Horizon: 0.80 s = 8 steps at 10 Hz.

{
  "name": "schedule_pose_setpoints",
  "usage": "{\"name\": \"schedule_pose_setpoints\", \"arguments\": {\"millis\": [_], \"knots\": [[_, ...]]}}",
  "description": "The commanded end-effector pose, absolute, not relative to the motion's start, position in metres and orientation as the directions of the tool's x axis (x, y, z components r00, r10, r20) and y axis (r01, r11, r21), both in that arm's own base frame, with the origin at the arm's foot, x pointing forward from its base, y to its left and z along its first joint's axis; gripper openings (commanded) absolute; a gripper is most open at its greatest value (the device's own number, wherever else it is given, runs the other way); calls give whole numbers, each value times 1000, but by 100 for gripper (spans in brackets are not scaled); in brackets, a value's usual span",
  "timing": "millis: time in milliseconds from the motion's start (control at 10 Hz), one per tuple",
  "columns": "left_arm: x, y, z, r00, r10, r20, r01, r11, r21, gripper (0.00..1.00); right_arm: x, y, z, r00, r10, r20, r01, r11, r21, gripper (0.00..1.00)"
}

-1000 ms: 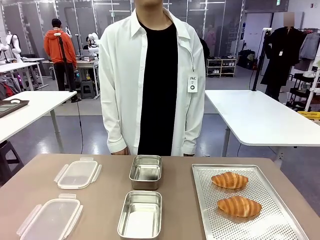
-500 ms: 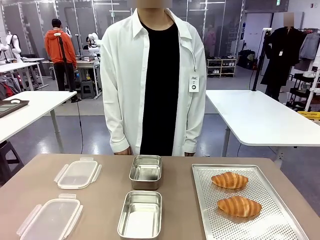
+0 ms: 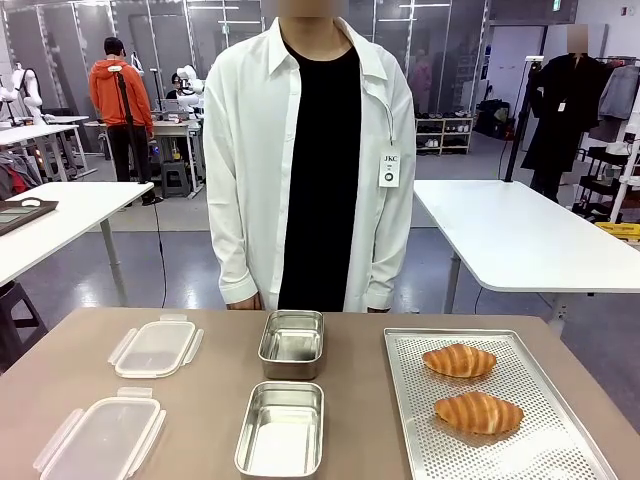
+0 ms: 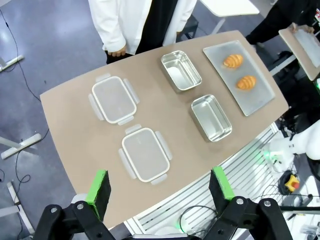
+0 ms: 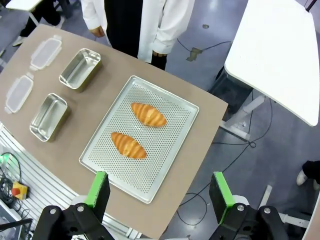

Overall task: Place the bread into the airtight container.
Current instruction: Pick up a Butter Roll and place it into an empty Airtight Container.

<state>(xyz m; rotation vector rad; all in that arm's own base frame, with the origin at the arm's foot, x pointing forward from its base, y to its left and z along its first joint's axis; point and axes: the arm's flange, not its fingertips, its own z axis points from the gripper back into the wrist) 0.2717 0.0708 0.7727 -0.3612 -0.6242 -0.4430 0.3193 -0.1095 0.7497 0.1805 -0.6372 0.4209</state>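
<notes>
As I look across from the front, the far bread [image 3: 459,360] and the near bread [image 3: 478,412] lie apart on the perforated tray [image 3: 410,440] at the surface's [image 3: 360,395] right. Their long axes run side to side, tips toward the tray's long edges. The far container [image 3: 292,343] and near container [image 3: 281,428] sit mid-surface, with the far lid [image 3: 155,347] and near lid [image 3: 100,436] to the left. A person [image 3: 320,160] stands beyond.

From the left wrist, my left hand [image 4: 160,190] hangs high, fingers spread wide, empty.

From the right wrist, my right hand [image 5: 158,190] is spread and empty high above the tray, both breads in plain sight.
</notes>
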Motion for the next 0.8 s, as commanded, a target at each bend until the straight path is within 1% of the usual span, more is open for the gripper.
{"name": "schedule_pose_setpoints", "arguments": {"millis": [0, 100, 200, 300, 400, 500, 700], "knots": [[271, 70, 773, 716, -302, 629, 515, 837, -184, 100, 319, -110, 750, 723, 324, 610, -434, 900, 35, 100], [271, 70, 773, 716, -302, 629, 515, 837, -184, 100, 321, -93, 747, 625, 576, 527, -620, 776, -113, 100], [271, 70, 773, 716, -302, 629, 515, 837, -184, 100, 330, -75, 729, 507, 746, 432, -746, 631, -213, 100], [271, 70, 773, 716, -302, 629, 515, 837, -184, 100, 335, -60, 708, 411, 842, 349, -813, 512, -278, 100], [271, 70, 773, 716, -302, 629, 515, 837, -184, 100, 341, -49, 682, 328, 902, 281, -861, 408, -303, 100], [271, 70, 773, 716, -302, 629, 515, 837, -184, 100, 349, -40, 654, 279, 929, 243, -886, 346, -309, 100], [271, 70, 773, 716, -302, 629, 515, 837, -184, 100, 361, -29, 589, 234, 959, 163, -932, 268, -244, 100]]}}
